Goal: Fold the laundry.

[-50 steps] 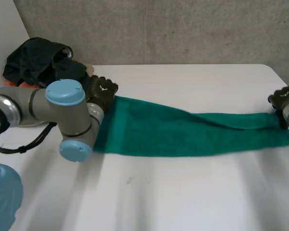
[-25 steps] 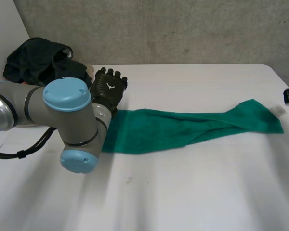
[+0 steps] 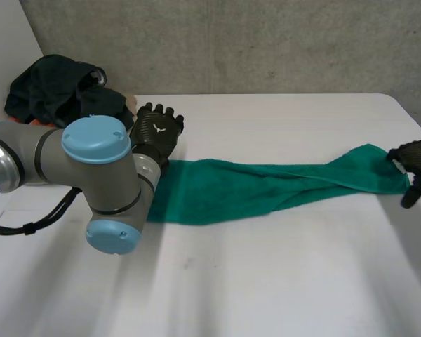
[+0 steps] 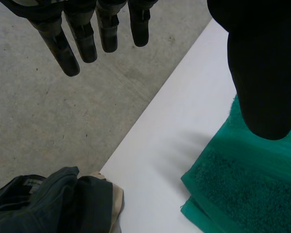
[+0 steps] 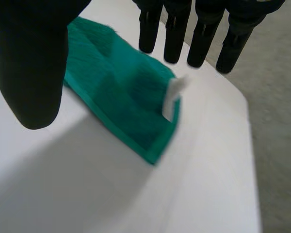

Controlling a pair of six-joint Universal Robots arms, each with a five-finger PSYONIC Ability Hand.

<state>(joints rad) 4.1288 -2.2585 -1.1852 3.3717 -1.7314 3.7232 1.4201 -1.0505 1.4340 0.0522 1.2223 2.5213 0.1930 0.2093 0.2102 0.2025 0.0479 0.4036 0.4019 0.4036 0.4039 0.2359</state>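
One green towel (image 3: 266,186) lies flat on the white table (image 3: 266,281), its long axis running from one hand to the other. Two hands flank it, one at each short end. The left hand (image 3: 156,130) hovers just beyond the left end's far corner, fingers (image 4: 82,34) straight and spread, holding nothing. The right hand (image 3: 417,158) is just beside the right end, over the corner with the white label (image 5: 172,97), also wide and empty. The right hand is clearly nearer. One heap of dark clothes (image 3: 56,91) waits at the table's far left corner.
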